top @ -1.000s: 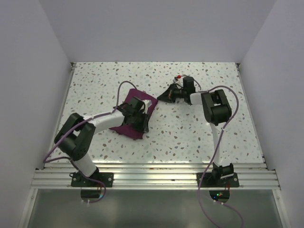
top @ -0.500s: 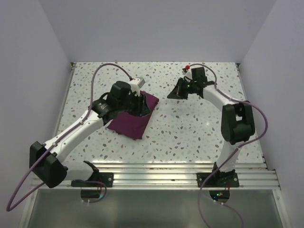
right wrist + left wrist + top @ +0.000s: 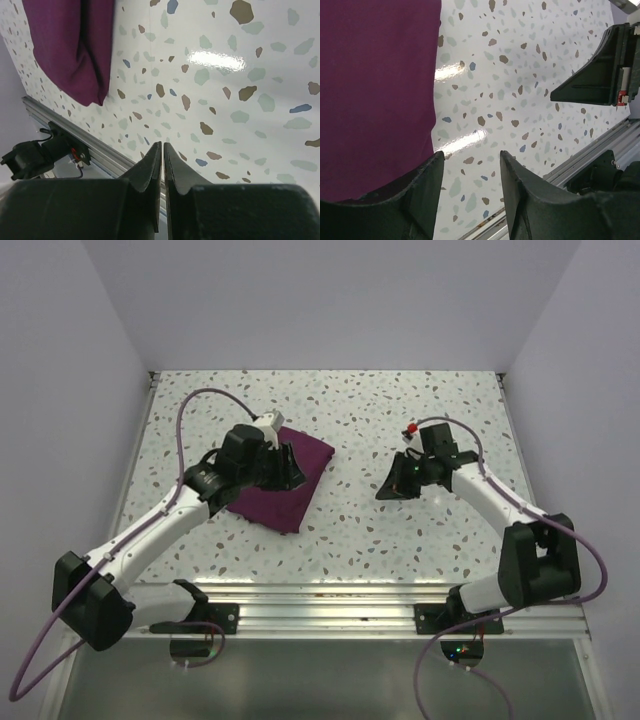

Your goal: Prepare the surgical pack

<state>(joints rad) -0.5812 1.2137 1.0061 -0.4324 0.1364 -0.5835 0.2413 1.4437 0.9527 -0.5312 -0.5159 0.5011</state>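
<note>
The surgical pack [image 3: 285,498] is a plum-purple folded cloth bundle lying flat on the speckled table, left of centre; none of its contents show. It fills the upper left of the left wrist view [image 3: 375,90] and sits at the top left of the right wrist view [image 3: 75,45]. My left gripper [image 3: 292,478] hovers over the pack's right edge, open, with only table between its fingertips [image 3: 470,155]. My right gripper [image 3: 382,495] hangs over bare table to the right of the pack, well apart from it. Its jaws stand together with a hairline slit and hold nothing [image 3: 162,144].
An aluminium rail [image 3: 320,605] runs along the near table edge and also shows in the wrist views [image 3: 580,160] [image 3: 65,122]. White walls close the table on the left, back and right. The right gripper's black finger [image 3: 592,75] shows in the left wrist view.
My right arm has swung from the far side towards the near right, away from the pack. My left gripper has opened wider and shifted slightly over the pack's right edge.
</note>
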